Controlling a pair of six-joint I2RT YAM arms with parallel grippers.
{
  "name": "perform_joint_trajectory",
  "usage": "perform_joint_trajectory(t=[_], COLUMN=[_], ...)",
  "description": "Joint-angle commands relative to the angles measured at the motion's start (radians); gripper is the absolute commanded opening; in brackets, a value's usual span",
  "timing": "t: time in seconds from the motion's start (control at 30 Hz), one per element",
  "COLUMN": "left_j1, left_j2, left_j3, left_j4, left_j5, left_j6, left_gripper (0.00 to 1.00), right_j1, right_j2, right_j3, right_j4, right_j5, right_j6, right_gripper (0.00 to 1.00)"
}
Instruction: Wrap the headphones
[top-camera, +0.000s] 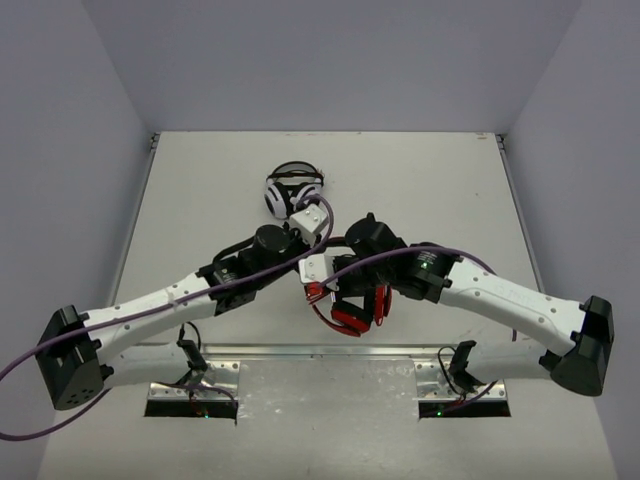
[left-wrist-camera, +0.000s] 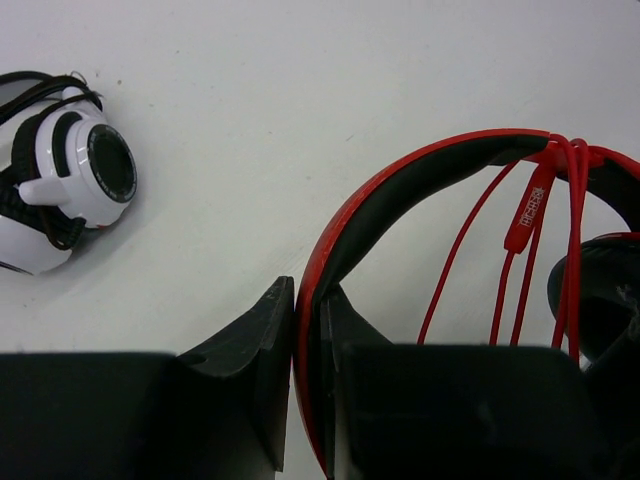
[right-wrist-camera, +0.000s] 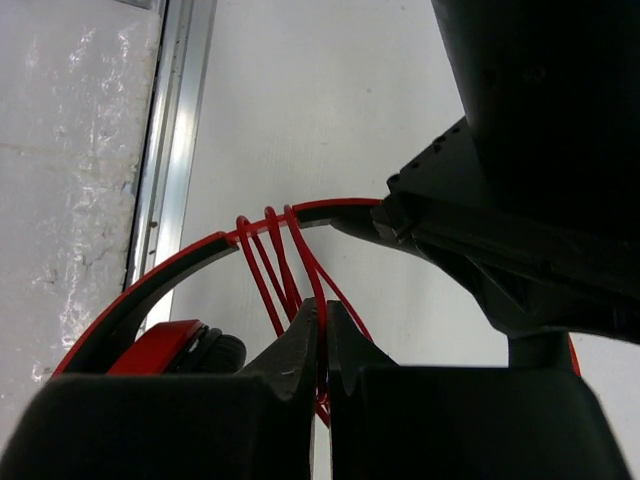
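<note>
The red headphones (top-camera: 352, 310) are held up above the table's front middle, under both wrists. My left gripper (left-wrist-camera: 308, 330) is shut on the red headband (left-wrist-camera: 400, 185), held between its two jaws. The thin red cable (left-wrist-camera: 500, 260) loops several times over the headband (right-wrist-camera: 180, 262). My right gripper (right-wrist-camera: 322, 325) is shut on a strand of this cable (right-wrist-camera: 290, 270), just below the headband. One black ear cushion (left-wrist-camera: 600, 290) shows at the right of the left wrist view. In the top view my left gripper (top-camera: 312, 232) and right gripper (top-camera: 322, 280) are close together.
White-and-black headphones (top-camera: 292, 190) lie behind the grippers; they also show in the left wrist view (left-wrist-camera: 65, 175). A metal rail (top-camera: 320, 352) runs along the table's near edge, seen too in the right wrist view (right-wrist-camera: 170, 150). Purple arm cables (top-camera: 240, 280) cross above the table.
</note>
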Motion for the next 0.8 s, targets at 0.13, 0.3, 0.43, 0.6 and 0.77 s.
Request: perform_joint_trajectory(t=[0.13, 0.3, 0.43, 0.6, 0.77], left_j1=[-0.016, -0.019, -0.019, -0.021, -0.021], left_j2=[-0.096, -0.100, -0.096, -0.082, -0.059], left_j3=[-0.025, -0.048, -0.057, -0.051, -0.039], left_j4=[0.140, 0.163, 0.175, 0.171, 0.154], left_j5=[-0.065, -0.109, -0.137, -0.152, -0.161], left_j6=[0.007, 0.010, 0.010, 0.010, 0.010], left_gripper=[0.00, 0.01, 0.00, 0.00, 0.01], right_j1=[-0.090, -0.123, -0.129, -0.165, -0.188], right_j2=[0.023, 0.037, 0.053, 0.047, 0.052], right_j3=[0.035, 0.048, 0.055, 0.055, 0.071], right_j4=[0.034, 0.048, 0.051, 0.091, 0.094], right_j5=[0.064, 0.066, 0.077, 0.066, 0.037], right_j6=[0.093, 0.115, 0.118, 0.139, 0.161], right_gripper=[0.02, 0.02, 0.02, 0.04, 0.07])
